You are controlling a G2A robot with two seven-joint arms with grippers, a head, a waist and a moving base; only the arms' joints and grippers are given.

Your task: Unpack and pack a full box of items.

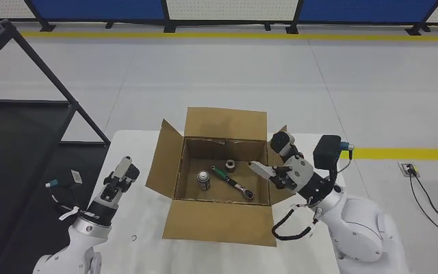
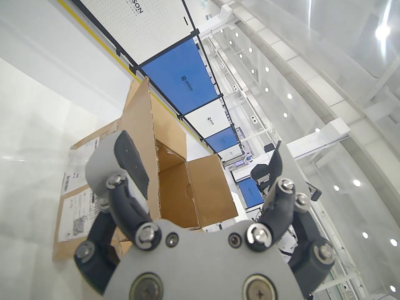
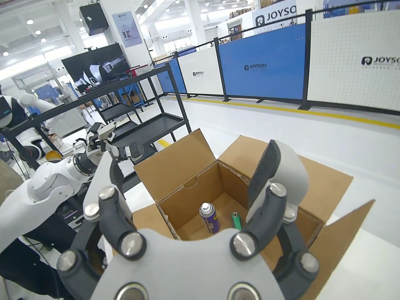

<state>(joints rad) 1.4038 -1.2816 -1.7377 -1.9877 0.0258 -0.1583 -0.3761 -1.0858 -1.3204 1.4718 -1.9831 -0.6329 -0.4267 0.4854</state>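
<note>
White table (image 1: 137, 226) nearest; open cardboard box (image 1: 219, 222) (image 3: 187, 195) sat on it, flaps folded outward, front flap on the robot's side; left gripper (image 1: 126, 168) (image 2: 201, 151) hung over the table's left part, well apart from the box's left flap, fingers spread apart, nothing between them; right gripper (image 1: 269, 156) (image 3: 190, 154) was at the box's right wall, above the right flap, fingers also apart and empty.

Inside the box: spray can (image 1: 203, 179) (image 3: 208, 217) stood upright on the floor near the left wall; ratchet wrench (image 1: 233, 183) (image 3: 236, 220) with green handle lay diagonally mid-floor, metal head toward the front right, not touching the can; small dark socket (image 1: 230, 164) sat near the back wall, just beside the wrench's handle end; can't tell if they touched.

Behind the table: black shelf cart (image 1: 41, 137) off to the left; pale floor with a yellow line (image 1: 205, 34); blue and white fence panels (image 1: 96, 8) farthest back.
</note>
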